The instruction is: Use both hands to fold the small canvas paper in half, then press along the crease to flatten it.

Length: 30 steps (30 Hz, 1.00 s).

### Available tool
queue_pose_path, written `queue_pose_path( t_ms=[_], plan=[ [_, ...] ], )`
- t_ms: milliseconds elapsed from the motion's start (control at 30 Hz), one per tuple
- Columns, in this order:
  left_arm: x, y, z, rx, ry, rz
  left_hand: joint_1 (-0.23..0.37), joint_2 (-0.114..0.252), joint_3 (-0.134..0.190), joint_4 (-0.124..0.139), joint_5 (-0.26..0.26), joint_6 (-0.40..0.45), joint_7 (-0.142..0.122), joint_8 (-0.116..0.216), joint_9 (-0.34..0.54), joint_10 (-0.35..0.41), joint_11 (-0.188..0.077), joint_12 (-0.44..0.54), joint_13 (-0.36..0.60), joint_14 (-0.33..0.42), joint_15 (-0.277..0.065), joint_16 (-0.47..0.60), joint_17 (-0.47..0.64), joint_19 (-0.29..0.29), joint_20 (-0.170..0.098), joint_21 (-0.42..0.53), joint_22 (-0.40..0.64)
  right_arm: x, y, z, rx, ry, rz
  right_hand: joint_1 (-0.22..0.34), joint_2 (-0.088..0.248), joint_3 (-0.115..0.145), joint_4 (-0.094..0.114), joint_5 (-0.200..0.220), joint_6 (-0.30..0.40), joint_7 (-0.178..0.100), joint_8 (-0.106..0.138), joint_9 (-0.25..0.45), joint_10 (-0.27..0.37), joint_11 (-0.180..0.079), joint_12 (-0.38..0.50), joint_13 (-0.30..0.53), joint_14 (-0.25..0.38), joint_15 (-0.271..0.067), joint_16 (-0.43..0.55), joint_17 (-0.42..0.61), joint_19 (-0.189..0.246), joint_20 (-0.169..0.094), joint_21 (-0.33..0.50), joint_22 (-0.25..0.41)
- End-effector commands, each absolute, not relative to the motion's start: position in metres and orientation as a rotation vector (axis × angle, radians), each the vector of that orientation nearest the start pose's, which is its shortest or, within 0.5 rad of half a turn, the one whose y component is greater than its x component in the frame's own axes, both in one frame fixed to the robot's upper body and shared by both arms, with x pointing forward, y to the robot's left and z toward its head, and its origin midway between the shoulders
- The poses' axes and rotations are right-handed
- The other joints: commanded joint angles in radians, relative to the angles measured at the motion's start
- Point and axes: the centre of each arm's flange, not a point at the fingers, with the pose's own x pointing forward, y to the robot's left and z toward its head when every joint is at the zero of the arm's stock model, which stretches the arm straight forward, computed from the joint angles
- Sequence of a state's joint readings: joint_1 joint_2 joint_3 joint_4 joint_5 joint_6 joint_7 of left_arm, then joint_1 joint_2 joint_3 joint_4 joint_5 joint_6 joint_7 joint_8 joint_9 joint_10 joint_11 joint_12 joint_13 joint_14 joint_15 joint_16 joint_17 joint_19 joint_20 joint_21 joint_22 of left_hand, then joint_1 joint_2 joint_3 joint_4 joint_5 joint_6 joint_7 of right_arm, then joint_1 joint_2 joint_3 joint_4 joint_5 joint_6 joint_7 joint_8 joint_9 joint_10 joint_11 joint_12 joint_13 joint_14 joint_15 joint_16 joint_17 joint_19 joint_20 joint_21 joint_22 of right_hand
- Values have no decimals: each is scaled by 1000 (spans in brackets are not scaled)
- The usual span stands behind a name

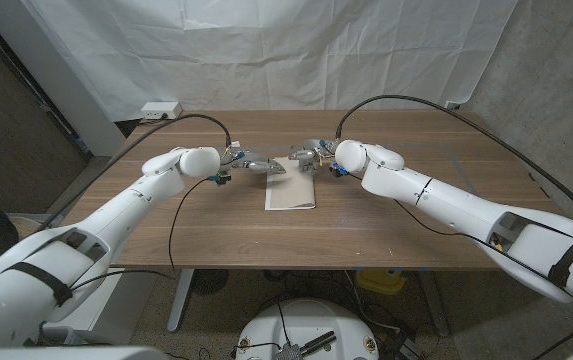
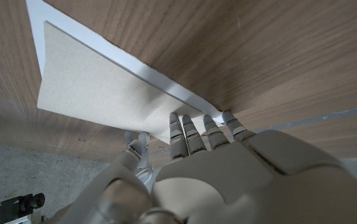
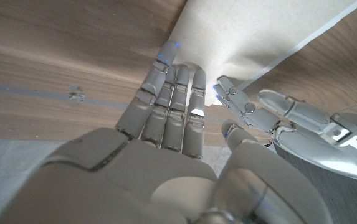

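Centrally on the bench (image 1: 386, 225), one canvas paper (image 1: 292, 190) is lying near the middle, and two hands are meeting at its far edge: the left hand (image 1: 256, 164) from one side, the right hand (image 1: 308, 155) from the other. Both are touching that edge; whether either is actually gripping it is too small to tell from the head view.

Seen from the left wrist, the left hand (image 2: 215, 168) is reaching onto the paper (image 2: 97, 93) with its fingers (image 2: 194, 134) lying together on top near a corner and its thumb low beside them. A pale strip is showing past the tan layer, so the sheet seems to be already doubled, edges slightly offset. A true pinch cannot be confirmed.

From the right wrist, the right hand (image 3: 166, 149) is laying straight, close fingers (image 3: 175, 81) on the paper (image 3: 228, 37), holding nothing; the left hand's fingertips (image 3: 228, 87) are meeting it there.

Judging by this, pressing is the step in hand: doing it well probably means pinning one end while the other slides firmly along the crease, keeping edges aligned.
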State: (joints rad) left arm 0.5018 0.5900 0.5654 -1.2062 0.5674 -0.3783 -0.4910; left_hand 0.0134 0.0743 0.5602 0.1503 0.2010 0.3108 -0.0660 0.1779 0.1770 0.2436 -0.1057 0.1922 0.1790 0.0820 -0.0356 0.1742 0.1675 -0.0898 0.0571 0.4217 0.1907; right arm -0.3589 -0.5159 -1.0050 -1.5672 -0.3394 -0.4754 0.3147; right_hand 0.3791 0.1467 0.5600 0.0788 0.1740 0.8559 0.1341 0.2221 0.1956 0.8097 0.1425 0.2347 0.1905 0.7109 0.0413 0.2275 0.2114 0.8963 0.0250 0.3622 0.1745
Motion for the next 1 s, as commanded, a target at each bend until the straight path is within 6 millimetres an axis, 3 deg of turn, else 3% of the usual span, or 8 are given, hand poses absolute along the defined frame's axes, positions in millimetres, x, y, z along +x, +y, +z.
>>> queue_pose_path(
  t_ms=[33,700,1000],
  plan=[
    [672,219,19,1570,-479,-526,4,3,-3,1,4,-2,2,5,-1,2,5,5,3,5,-51,6,3,-2,-4,-1,3,653,-76,23,-1391,-269,379,-16,-3,-4,7,-3,12,2,-1,-1,2,8,-1,3,3,5,-1,1,2,6,-3,3],
    [669,217,19,1574,-489,-526,5,5,-5,1,5,-2,1,5,-1,2,6,5,3,5,-50,6,3,-1,-4,-3,3,622,-88,42,-1353,-402,267,-35,1,-10,20,0,12,-5,-5,-1,5,4,-5,3,2,0,-5,-1,2,6,-8,3],
    [668,219,19,1570,-490,-519,5,6,-5,1,5,-3,0,5,-1,1,6,5,3,4,-51,6,3,-1,-5,-4,3,614,-89,31,-1350,-352,291,-51,1,-5,25,3,63,-7,5,-2,65,0,4,2,79,-7,7,-13,69,-2,8,4]
  ],
)
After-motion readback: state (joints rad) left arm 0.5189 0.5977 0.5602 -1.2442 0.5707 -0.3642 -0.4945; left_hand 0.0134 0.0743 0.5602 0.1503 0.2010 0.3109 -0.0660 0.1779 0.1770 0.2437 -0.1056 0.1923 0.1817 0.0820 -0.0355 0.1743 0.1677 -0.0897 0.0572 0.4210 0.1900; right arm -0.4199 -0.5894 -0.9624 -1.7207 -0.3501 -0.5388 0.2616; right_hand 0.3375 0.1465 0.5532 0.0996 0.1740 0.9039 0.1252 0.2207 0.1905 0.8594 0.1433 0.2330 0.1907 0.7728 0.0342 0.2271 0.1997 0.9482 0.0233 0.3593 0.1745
